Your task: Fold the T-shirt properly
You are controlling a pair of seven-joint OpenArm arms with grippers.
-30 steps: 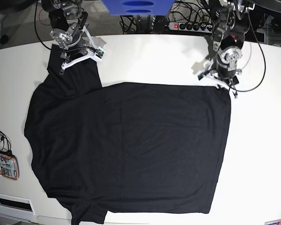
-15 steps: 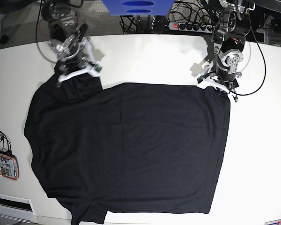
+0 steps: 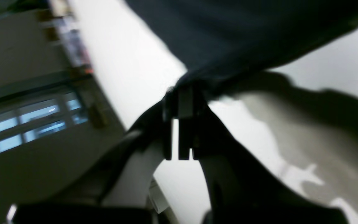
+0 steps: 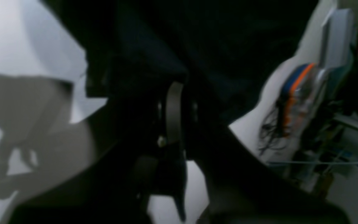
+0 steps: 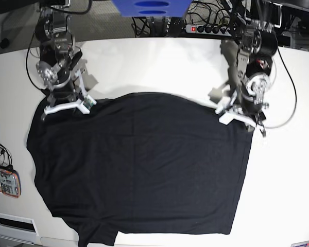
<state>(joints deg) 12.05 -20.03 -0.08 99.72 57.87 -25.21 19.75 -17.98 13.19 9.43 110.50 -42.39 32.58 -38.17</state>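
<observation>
Black, soft cloth: the T-shirt (image 5: 139, 164) lies spread across the white table (image 5: 283, 170), limp and light. You have the left gripper (image 5: 242, 114) and right gripper (image 5: 67, 105) clenched on its far edge; hold seams, since loose fabric sags.

T-shirt (image 5: 139, 164): plain black, no print seen. Table (image 5: 288, 175): white. Left gripper (image 3: 182, 102) and right gripper (image 4: 174, 102): black fingers below white brackets (image 3: 135, 174). Power strip (image 5: 208, 29): black, red switch.
</observation>
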